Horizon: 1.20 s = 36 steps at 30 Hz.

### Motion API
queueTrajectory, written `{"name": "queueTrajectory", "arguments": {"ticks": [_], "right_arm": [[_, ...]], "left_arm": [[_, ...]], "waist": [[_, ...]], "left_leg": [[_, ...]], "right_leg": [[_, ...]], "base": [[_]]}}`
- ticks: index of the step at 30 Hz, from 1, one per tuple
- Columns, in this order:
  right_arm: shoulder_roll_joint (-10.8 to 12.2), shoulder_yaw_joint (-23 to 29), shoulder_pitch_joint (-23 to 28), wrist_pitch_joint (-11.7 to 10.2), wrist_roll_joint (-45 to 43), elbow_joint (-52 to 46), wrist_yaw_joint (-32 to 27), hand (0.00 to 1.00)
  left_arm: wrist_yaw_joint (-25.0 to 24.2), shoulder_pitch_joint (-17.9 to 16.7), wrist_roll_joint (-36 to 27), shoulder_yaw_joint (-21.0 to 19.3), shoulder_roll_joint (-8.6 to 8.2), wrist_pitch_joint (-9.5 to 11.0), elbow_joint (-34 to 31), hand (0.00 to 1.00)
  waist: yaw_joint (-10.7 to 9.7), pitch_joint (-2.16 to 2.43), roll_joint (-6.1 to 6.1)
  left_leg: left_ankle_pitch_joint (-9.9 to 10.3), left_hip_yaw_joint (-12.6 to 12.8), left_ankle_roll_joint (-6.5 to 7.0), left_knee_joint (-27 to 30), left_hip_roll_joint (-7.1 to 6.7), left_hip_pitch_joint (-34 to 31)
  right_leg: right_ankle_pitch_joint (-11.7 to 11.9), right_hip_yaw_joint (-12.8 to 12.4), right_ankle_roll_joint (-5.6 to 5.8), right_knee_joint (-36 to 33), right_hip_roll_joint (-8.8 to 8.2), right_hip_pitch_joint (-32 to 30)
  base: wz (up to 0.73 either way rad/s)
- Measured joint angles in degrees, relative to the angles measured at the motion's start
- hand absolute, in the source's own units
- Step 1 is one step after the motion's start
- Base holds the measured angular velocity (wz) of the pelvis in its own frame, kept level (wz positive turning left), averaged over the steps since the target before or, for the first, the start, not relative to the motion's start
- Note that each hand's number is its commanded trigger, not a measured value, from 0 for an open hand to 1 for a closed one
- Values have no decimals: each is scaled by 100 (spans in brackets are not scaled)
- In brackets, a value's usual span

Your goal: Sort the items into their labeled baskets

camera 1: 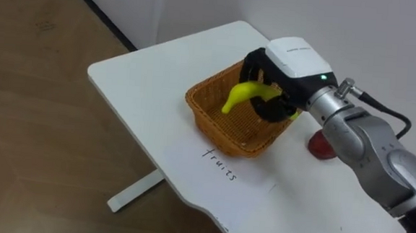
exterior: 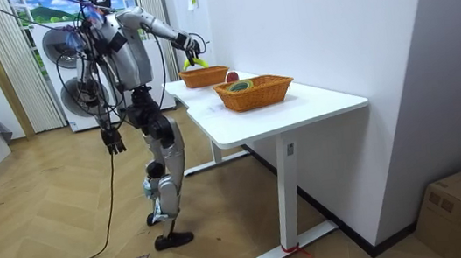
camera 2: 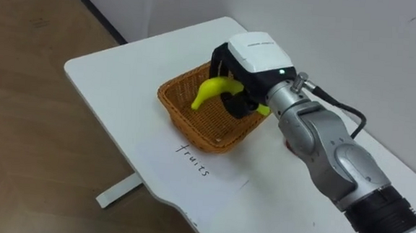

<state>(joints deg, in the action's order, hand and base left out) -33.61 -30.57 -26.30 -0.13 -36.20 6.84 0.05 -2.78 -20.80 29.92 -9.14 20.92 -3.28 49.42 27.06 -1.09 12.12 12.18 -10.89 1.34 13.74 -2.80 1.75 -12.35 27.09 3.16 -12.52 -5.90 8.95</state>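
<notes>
Holding a banana [camera 1: 242,95] over the fruit basket [camera 1: 218,135], my right hand [camera 1: 294,64] has its fingers curled round the fruit's middle. I judge it light, soft-skinned and easily bruised; the mid-body grip suits it. A red item [camera 1: 320,146], possibly an apple, lies just beside the basket.

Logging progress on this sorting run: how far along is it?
Done: in the room view the nearer basket already holds a few items, too small to identify. In hand: the right hand grips a yellow banana over the fruits basket, which looks otherwise empty. Left: releasing the banana, then sorting the red object on the table beside that basket. The left hand hangs at the robot's side.
</notes>
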Motion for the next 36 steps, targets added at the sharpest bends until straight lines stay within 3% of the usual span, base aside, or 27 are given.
{"name": "queueTrajectory", "arguments": {"ticks": [3, 12, 30, 36], "right_arm": [[0, -12, 0, -22, 1, 128, -7, 0], [1, -30, -1, 4, 231, 242, -93, 0], [0, -205, -1, -180, 232, 367, -374, 0], [0, -201, -163, -180, 189, 364, -348, 0]], "left_arm": [[1, 17, 0, 1, 4, 0, -6, 0], [158, 128, -1, 109, 0, -19, -41, 0], [391, 247, -58, 331, -6, -9, 30, 0], [365, 256, -50, 329, -18, -9, 31, 0]], "waist": [[6, -3, -9], [-1, -14, -24], [-13, -13, -69], [-150, -8, -119]], "left_leg": [[0, -4, 0, -9, 1, -14], [-2, -27, 1, 43, 0, -127], [-3, 77, 4, -5, 21, -114], [-5, 76, 8, -4, 19, -93]], "right_leg": [[0, 0, 0, 7, -1, -15], [0, -8, 0, -4, -3, -109], [-1, -18, 0, -6, -13, -145], [-1, -9, 0, 5, -19, -137]], "base": [[0], [1], [-3], [0]]}}
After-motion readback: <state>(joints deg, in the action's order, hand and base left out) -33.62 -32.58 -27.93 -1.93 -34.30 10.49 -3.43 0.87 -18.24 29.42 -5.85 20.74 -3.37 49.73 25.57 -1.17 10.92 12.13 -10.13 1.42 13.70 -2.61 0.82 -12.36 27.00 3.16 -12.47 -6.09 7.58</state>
